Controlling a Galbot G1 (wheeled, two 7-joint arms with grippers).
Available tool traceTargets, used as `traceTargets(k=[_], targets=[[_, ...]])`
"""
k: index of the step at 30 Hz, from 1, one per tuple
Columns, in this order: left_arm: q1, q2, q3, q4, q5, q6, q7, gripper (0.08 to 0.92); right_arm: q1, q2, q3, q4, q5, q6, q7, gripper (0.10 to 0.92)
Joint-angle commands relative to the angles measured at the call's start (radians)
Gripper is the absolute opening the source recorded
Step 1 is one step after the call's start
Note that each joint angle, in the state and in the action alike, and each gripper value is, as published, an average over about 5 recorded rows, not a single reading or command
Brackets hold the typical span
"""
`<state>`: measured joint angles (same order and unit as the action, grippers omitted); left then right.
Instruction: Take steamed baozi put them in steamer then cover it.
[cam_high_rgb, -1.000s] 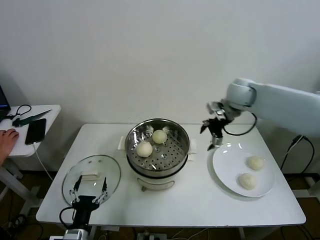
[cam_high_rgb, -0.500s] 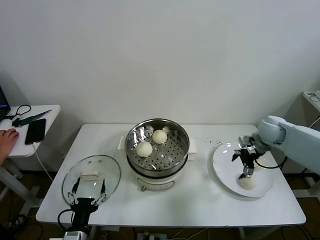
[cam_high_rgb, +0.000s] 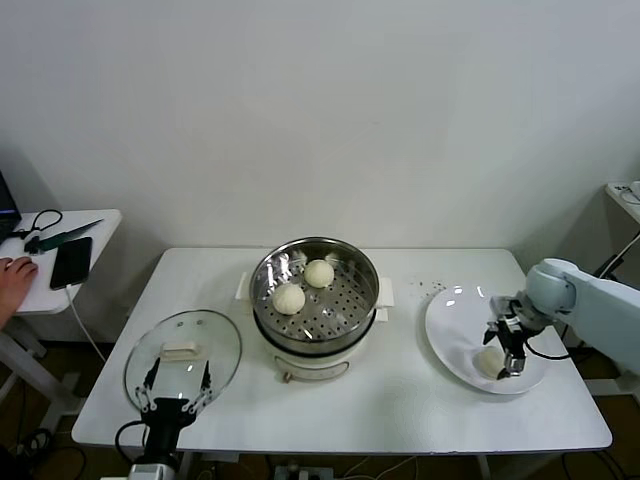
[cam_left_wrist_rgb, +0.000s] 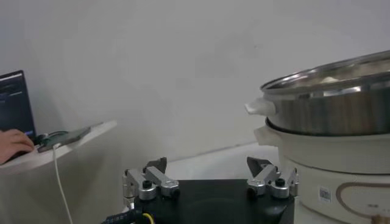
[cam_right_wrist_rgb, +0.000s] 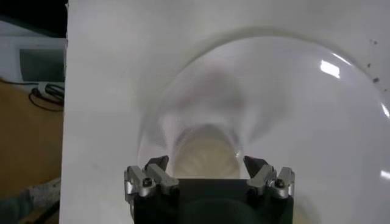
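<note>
left end effector (cam_high_rgb: 178, 385) released, parked by cover (cam_high_rgb: 184, 352) on counter (cam_high_rgb: 380, 400) for later lidding | steamer (cam_high_rgb: 315, 290) centre, two baozi inside | right end effector (cam_high_rgb: 506, 352) released, straddling baozi (cam_high_rgb: 489, 361) on plate (cam_high_rgb: 455, 335) to grab

Cream-white baozi (cam_high_rgb: 489, 361) on white plate (cam_high_rgb: 450, 320); shiny perforated steel steamer (cam_high_rgb: 345, 306).

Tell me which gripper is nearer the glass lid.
Left. The left gripper hangs open over the near edge of the glass lid; the right gripper is far across the table, open around a baozi on the plate.
</note>
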<state>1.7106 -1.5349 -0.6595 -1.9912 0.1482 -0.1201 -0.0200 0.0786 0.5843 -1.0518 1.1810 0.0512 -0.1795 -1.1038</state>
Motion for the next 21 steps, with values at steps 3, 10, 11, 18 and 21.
traceTargets(k=[3, 10, 11, 18, 21], targets=[[-0.002, -0.001, 0.001, 0.003, 0.004, 0.001, 0.000, 0.823, -0.039, 0.013, 0.027, -0.040, -0.038, 0.010, -0.006, 0.822], [-0.002, -0.001, 0.000, 0.002, 0.004, 0.000, 0.000, 0.823, -0.021, 0.018, 0.017, -0.043, -0.038, 0.014, -0.012, 0.760], [-0.001, -0.001, -0.001, 0.002, 0.004, 0.000, 0.000, 0.823, -0.017, 0.018, 0.015, -0.042, -0.037, 0.015, -0.012, 0.747], [0.006, -0.001, -0.001, -0.001, 0.004, -0.004, 0.001, 0.823, 0.078, 0.033, -0.042, -0.047, -0.021, 0.086, -0.016, 0.683], [0.012, 0.001, -0.001, -0.007, 0.003, -0.004, 0.003, 0.823, 0.231, 0.071, -0.138, -0.071, -0.006, 0.221, -0.039, 0.679]])
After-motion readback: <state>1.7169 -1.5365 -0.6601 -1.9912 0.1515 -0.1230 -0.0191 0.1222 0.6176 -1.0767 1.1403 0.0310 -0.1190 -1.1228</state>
